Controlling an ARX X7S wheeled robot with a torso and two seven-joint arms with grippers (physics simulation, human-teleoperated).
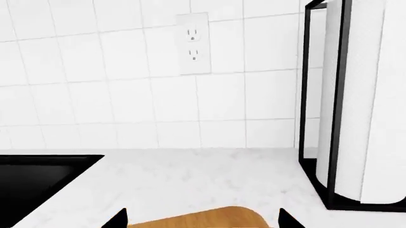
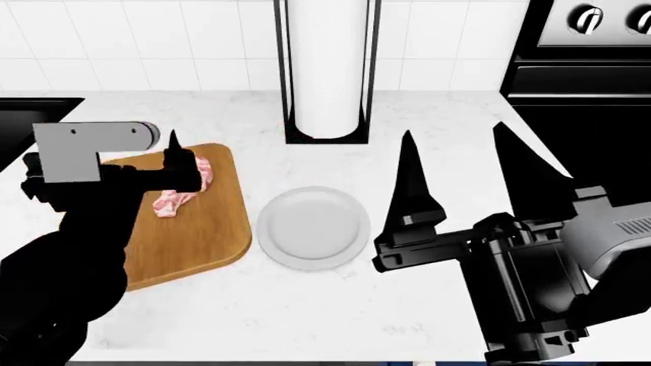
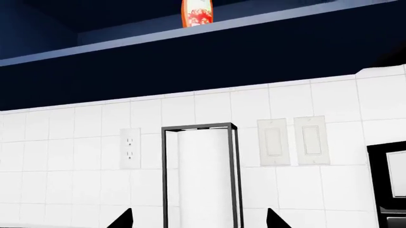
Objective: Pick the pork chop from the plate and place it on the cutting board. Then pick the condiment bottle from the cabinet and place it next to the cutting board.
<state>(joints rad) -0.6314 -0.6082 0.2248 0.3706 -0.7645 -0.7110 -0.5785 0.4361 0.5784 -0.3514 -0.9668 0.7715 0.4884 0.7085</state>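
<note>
The pork chop lies on the far part of the cutting board, which stands left of the empty plate. My left gripper hovers over the board's far edge, open with nothing between its jaws. One of its fingertips shows just beside the chop. My right gripper is open and empty, raised to the right of the plate; in its own view the right gripper faces the wall. The condiment bottle stands high up on the dark cabinet shelf, its top cut off.
A white paper-towel roll in a black wire stand stands at the wall behind the plate. A black sink lies at the far left, a black stove at the right. An outlet and switches are on the tiled wall.
</note>
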